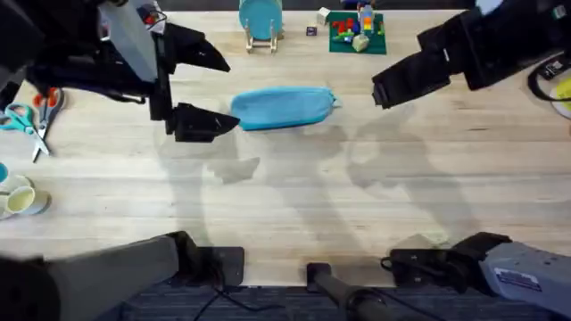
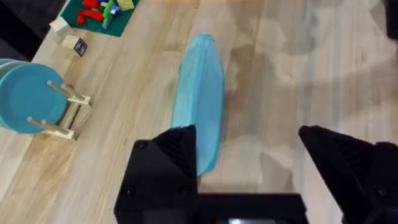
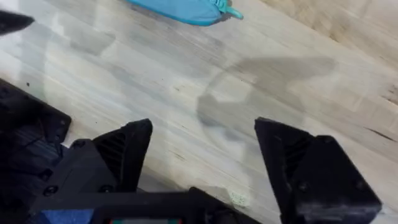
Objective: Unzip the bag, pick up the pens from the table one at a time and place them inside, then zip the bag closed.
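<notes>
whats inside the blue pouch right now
Cannot tell: the bag lies closed on the table, its fabric hiding any contents. Nothing pokes out; both grippers hang open, apart from it.

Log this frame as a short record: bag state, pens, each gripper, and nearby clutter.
bag: light blue pouch lying flat on the wooden table, far centre; zipper pull at its right end; whether it is zipped cannot be told
pens: none seen on the table
left gripper: open, at the pouch's left end, holding nothing
right gripper: open, above bare table, right of the pouch
clutter: scissors at left; teal disc on wooden stand; green toy-block plate
</notes>
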You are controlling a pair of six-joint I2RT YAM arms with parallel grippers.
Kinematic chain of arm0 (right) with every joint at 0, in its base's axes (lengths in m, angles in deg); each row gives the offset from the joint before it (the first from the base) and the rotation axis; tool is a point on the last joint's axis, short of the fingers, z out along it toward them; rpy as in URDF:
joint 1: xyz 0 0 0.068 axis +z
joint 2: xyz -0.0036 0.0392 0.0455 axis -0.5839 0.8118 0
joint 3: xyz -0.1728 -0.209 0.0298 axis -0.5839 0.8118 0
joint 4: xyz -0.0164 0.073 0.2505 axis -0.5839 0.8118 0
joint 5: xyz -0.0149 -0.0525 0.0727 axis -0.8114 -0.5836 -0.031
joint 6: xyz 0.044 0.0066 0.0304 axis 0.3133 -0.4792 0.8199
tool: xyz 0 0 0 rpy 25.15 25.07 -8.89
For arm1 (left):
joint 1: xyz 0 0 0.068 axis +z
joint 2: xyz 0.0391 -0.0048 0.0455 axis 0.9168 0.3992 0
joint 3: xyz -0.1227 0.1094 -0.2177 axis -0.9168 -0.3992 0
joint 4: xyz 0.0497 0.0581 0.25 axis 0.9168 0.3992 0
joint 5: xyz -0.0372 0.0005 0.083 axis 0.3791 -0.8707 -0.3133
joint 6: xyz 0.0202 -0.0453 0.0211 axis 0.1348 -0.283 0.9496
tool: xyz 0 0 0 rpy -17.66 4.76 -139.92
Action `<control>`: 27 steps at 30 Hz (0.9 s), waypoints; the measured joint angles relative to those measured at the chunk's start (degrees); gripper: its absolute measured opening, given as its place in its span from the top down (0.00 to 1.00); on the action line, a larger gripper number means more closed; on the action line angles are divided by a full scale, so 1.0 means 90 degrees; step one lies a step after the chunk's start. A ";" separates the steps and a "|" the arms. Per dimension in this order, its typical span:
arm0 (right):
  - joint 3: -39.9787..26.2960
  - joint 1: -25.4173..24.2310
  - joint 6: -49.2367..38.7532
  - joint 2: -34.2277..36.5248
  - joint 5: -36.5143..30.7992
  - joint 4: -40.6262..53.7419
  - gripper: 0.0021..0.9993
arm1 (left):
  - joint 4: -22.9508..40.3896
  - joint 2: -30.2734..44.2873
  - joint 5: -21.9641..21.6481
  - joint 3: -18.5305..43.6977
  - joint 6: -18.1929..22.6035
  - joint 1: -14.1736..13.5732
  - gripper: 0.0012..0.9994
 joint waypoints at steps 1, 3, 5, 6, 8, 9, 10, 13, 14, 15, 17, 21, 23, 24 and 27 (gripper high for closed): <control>0.0000 0.0000 0.0000 0.0000 0.0000 0.0002 0.00 | 0.0042 -0.0120 -0.0049 0.0000 -0.0113 0.0000 0.00; 0.0000 0.0000 0.0000 0.0000 0.0000 0.0002 0.00 | 0.0087 -0.0346 -0.0184 0.0000 -0.0455 0.0000 0.00; 0.0000 0.0000 0.0000 0.0000 0.0000 0.0002 0.00 | 0.0102 -0.0552 -0.0405 0.0000 -0.0966 0.0000 0.00; 0.0000 0.0000 0.0000 0.0000 0.0000 0.0002 0.00 | 0.0100 -0.0639 -0.0536 0.0000 -0.1222 0.0000 0.00; 0.0000 0.0000 0.0000 0.0000 0.0000 0.0002 0.00 | 0.0102 -0.0815 -0.0880 0.0000 -0.1836 0.0000 0.00; 0.0000 0.0000 0.0000 0.0000 0.0000 0.0002 0.00 | 0.0104 -0.0889 -0.1057 0.0000 -0.2131 0.0000 0.00; 0.0000 0.0000 0.0000 0.0000 0.0000 0.0002 0.00 | 0.0102 -0.0954 -0.1226 0.0000 -0.2421 0.0000 0.00; 0.0000 0.0000 0.0000 0.0000 0.0000 0.0002 0.00 | 0.0105 -0.1164 -0.1825 0.0000 -0.3476 0.0000 0.00; 0.0000 0.0000 0.0000 0.0000 0.0000 0.0002 0.00 | 0.0105 -0.1223 -0.1995 0.0000 -0.3798 0.0000 0.00; 0.0000 0.0000 0.0000 0.0000 0.0000 0.0002 0.00 | 0.0107 -0.1290 -0.2186 0.0000 -0.4166 0.0000 0.00; 0.0000 0.0000 0.0000 0.0000 0.0000 0.0002 0.00 | 0.0112 -0.1405 -0.2502 0.0000 -0.4804 0.0000 0.00; 0.0000 0.0000 0.0000 0.0000 0.0000 0.0002 0.00 | 0.0126 -0.1603 -0.2952 0.0000 -0.5738 0.0000 0.00; 0.0000 0.0000 0.0000 0.0000 0.0000 0.0002 0.00 | 0.0126 -0.1688 -0.3077 0.0000 -0.5991 0.0000 0.00; 0.0000 0.0000 0.0000 -0.0001 0.0000 0.0002 0.00 | 0.0126 -0.1721 -0.3123 0.0000 -0.6087 0.0000 0.00; 0.0000 0.0000 0.0000 0.0000 0.0000 0.0002 0.00 | 0.0123 -0.1772 -0.3191 0.0000 -0.6262 0.0000 0.00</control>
